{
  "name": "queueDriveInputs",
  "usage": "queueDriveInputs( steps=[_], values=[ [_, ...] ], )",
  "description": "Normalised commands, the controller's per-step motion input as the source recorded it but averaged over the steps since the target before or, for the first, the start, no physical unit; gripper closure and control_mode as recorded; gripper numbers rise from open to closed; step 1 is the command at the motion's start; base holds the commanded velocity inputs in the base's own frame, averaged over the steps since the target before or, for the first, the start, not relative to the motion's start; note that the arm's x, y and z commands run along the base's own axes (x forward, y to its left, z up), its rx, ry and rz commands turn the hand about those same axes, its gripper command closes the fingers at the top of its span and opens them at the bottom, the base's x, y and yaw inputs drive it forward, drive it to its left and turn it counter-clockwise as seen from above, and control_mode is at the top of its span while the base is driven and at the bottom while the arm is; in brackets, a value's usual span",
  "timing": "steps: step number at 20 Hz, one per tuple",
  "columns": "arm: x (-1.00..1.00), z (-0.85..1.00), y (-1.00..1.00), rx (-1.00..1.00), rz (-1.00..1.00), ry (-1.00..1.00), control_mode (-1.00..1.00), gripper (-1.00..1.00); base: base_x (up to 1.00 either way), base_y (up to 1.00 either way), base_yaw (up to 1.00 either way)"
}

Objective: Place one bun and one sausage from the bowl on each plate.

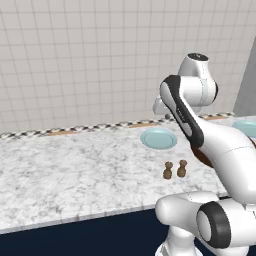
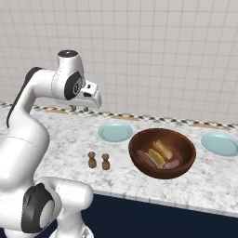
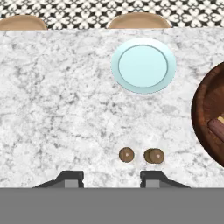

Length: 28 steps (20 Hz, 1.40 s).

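My two-finger gripper [image 3: 111, 177] hangs wide and empty; nothing is plated yet, so next I reach right into the deep reddish-brown wooden bowl [image 2: 181, 168].

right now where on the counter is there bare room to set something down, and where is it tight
The widest bare marble lies left of the two small brown shakers and the near plate, running to the counter's left end. A narrower strip lies between the wooden bowl and the far plate. It is tight where the shakers, near plate and bowl cluster.

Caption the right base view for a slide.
Arm raised, open end effector high above the counter; bowl of buns and sausages between two bare plates.
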Motion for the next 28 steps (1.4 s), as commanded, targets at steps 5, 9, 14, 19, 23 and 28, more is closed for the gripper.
queueDriveInputs(
  steps=[5,9,14,19,23,28],
  values=[
    [0.00,0.00,0.00,0.00,0.00,0.00,1.00,-1.00,0.00,-0.10,0.00],
    [0.00,0.00,0.00,0.00,0.00,0.00,1.00,-1.00,0.00,-0.61,0.00],
    [0.00,0.00,0.00,0.00,0.00,0.00,1.00,-1.00,0.00,-0.67,0.00],
    [0.00,0.00,0.00,0.00,0.00,0.00,1.00,-1.00,0.00,-0.66,0.00],
    [0.00,0.00,0.00,0.00,0.00,0.00,1.00,-1.00,0.01,-0.58,0.00],
    [0.00,0.00,0.00,0.00,0.00,0.00,1.00,-1.00,0.25,-0.32,0.00]
  ],
)
